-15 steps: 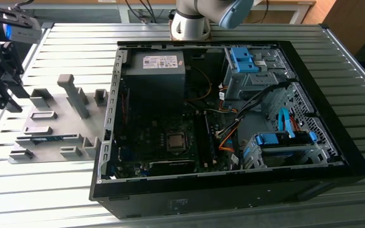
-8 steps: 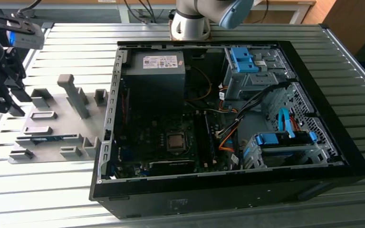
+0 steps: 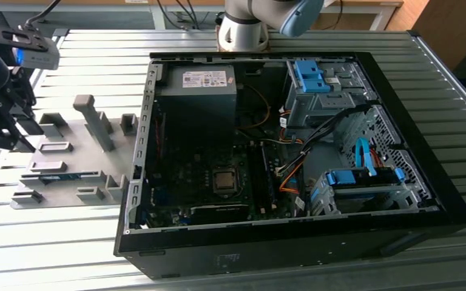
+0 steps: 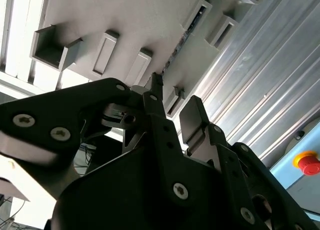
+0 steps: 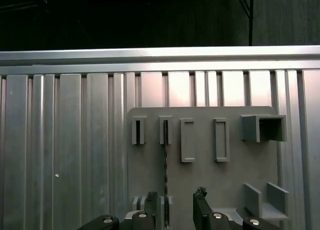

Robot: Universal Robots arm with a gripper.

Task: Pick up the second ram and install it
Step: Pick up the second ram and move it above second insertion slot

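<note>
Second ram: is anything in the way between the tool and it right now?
Nothing visible does. In the first wrist view the open tool hangs over the second ram, which sits on edge in its slots on the grey holder plate, with bare space between them.

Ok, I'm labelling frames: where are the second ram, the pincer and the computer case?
second ram [image 5: 165, 165]: first wrist view, its thin exposed edge.
pincer [image 5: 175, 197]: first wrist view, midway between fingertips.
computer case [image 3: 298, 250]: exterior view, black outer wall.
</note>
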